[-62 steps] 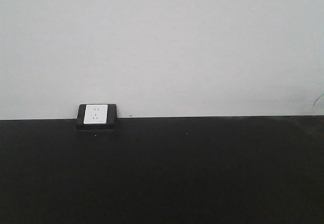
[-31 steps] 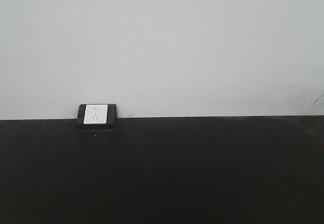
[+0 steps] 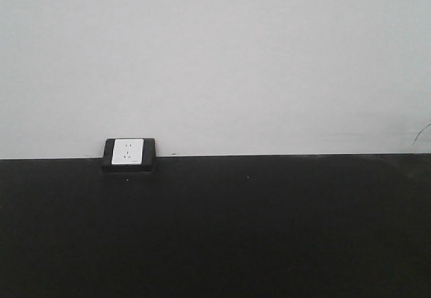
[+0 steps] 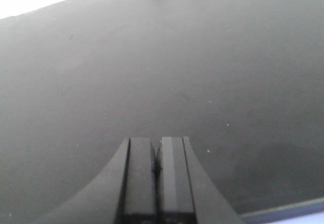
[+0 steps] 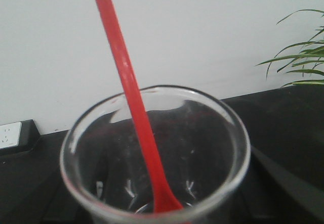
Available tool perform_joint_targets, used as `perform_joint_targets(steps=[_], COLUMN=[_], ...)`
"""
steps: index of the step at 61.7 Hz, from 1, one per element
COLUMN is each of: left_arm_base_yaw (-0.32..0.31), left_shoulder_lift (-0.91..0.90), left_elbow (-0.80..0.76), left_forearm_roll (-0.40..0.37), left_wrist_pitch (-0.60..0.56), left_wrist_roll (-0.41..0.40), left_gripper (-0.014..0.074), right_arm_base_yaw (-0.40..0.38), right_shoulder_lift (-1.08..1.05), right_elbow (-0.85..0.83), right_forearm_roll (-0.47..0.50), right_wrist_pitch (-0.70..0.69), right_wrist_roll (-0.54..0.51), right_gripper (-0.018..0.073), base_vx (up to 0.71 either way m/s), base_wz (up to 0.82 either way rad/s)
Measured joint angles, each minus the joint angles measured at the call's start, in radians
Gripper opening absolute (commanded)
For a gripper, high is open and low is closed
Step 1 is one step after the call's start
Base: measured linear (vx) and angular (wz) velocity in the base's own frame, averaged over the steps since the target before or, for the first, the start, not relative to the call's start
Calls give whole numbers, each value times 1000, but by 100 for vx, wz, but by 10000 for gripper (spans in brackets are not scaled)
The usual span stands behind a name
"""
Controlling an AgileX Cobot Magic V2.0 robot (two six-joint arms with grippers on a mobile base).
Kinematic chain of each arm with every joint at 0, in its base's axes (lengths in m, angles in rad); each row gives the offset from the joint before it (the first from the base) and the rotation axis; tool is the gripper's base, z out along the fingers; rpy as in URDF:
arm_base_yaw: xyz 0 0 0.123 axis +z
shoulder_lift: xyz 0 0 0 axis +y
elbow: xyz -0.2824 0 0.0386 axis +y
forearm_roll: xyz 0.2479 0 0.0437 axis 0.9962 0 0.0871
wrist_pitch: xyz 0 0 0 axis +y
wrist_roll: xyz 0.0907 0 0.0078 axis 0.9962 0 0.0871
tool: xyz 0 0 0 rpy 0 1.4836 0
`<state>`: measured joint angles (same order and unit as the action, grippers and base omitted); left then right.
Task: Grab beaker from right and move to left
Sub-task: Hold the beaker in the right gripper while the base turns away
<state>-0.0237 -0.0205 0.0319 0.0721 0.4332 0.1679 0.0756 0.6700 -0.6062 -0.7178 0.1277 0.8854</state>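
Note:
The beaker, clear glass with a thin red stick leaning inside, fills the right wrist view from very close. My right gripper holds it: a dark finger lies against the glass on the right, and the other finger is hidden behind the glass. In the left wrist view my left gripper is shut with its fingers pressed together and nothing between them, above a bare black tabletop. The front view shows neither gripper nor the beaker.
A white wall socket in a black frame sits where the black surface meets the pale wall, and also shows as a socket left of the beaker. Green plant leaves hang at the right.

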Motion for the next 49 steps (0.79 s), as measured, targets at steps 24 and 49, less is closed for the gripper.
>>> perform_joint_targets(steps=[24, 49], left_arm_base_yaw=[0, 0], left_shoulder_lift=[0, 0], left_elbow=[0, 0], left_forearm_roll=[0, 0], left_wrist_pitch=[0, 0], left_wrist_roll=[0, 0], left_gripper=[-6, -6], right_arm_base_yaw=[0, 0], right_shoulder_lift=[0, -1], right_elbow=[0, 4], right_forearm_roll=[0, 0], right_wrist_pitch=[0, 6], right_wrist_roll=[0, 0], right_gripper=[-3, -3], base_vx=[-16, -28], base_wz=[-4, 12])
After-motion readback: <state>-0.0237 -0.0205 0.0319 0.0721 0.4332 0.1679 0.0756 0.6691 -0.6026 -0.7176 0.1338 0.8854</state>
